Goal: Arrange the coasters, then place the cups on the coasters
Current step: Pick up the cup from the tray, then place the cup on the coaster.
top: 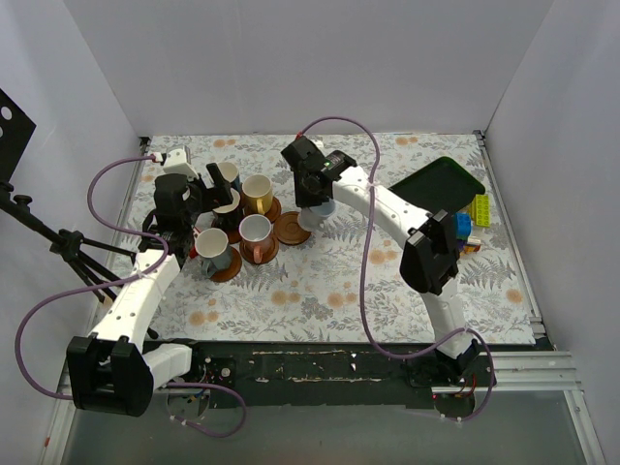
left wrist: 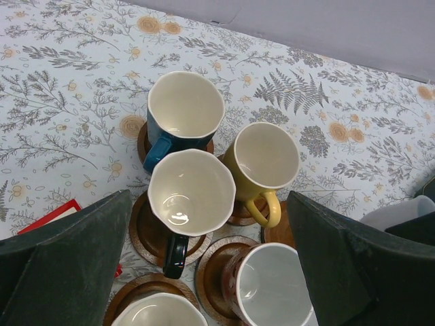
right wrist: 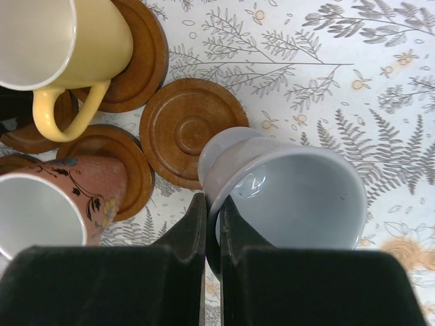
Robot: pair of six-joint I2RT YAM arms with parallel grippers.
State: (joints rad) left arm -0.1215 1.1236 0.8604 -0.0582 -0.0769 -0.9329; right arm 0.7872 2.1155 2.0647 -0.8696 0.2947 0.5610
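Note:
Several cups stand on reddish-brown coasters at the left centre: a dark blue cup (left wrist: 185, 109), a dark cup with a black handle (left wrist: 190, 193), a yellow cup (left wrist: 266, 157), a pink cup (left wrist: 272, 285) and a pale-rimmed one (left wrist: 160, 312). My left gripper (left wrist: 204, 272) hangs open above them, touching nothing. One coaster (right wrist: 194, 132) lies bare beside the pink cup (right wrist: 54, 204). My right gripper (right wrist: 212, 210) is shut on the rim of a light blue cup (right wrist: 292, 190), one finger inside and one outside, just right of that bare coaster (top: 293, 230).
A dark green tray (top: 436, 189) sits at the back right, with colourful toy blocks (top: 475, 218) beside it. A black tripod (top: 58, 242) stands off the table's left edge. White walls close in the left, far and right sides.

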